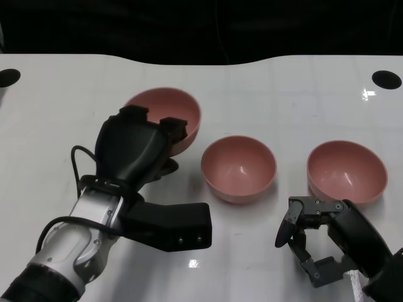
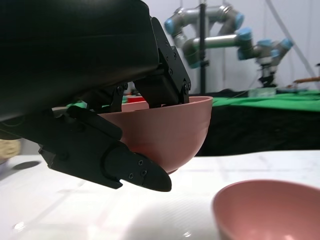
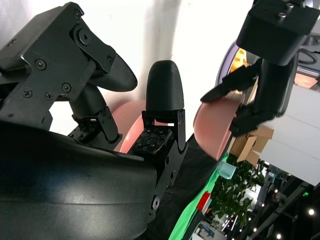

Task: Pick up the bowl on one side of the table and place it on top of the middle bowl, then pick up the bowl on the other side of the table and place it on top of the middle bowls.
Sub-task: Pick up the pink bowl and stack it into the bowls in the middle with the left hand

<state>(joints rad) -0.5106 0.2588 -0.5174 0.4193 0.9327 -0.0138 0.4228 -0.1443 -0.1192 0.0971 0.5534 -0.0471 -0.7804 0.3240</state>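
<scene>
Left hand [image 1: 135,148] grips the side bowl [image 1: 169,113], lifted off the tabletop [image 1: 302,94]; right hand [image 1: 315,242] waits, holding nothing. Next we carry it over the middle bowl [image 1: 238,168] and lower.

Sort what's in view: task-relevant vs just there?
Job:
- left bowl, held by left hand, off the table
- middle bowl
- right bowl
- right hand, holds nothing

Just there:
- white table
- background robot arm
</scene>
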